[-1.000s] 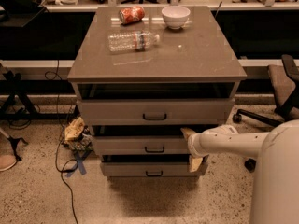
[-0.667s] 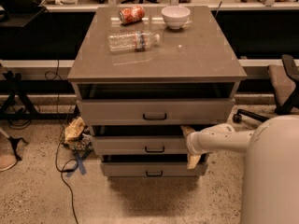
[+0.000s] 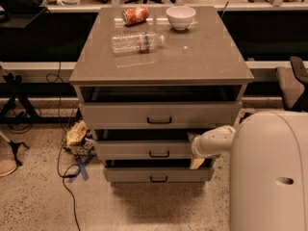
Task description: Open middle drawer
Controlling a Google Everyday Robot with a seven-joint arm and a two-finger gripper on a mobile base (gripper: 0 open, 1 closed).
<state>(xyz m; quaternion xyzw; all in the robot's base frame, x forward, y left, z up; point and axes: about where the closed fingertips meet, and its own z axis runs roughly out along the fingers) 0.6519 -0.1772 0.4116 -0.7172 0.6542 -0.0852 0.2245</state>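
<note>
Nearest, the robot's pale rounded body [image 3: 269,172] fills the 4 o'clock corner. From it a white arm [image 3: 215,139] reaches toward 9 o'clock, ending in the gripper [image 3: 194,150] at the right end of the middle drawer [image 3: 139,149]. Its grip is partly hidden, still mostly open, though whether it is closing is unclear. The middle drawer sits just below centre, second of three, with a black bar handle [image 3: 159,154] and a dark gap above. Farther, toward 12 o'clock, the cabinet top [image 3: 202,61] holds a lying clear bottle [image 3: 137,42], a red can [image 3: 135,15] and a white bowl [image 3: 181,17].

White tube arm [image 3: 216,139], rounded white body [image 3: 269,167] with one dark slot [image 3: 285,181]. Tan gripper [image 3: 194,151] sits at the right end of the middle drawer [image 3: 139,150].
</note>
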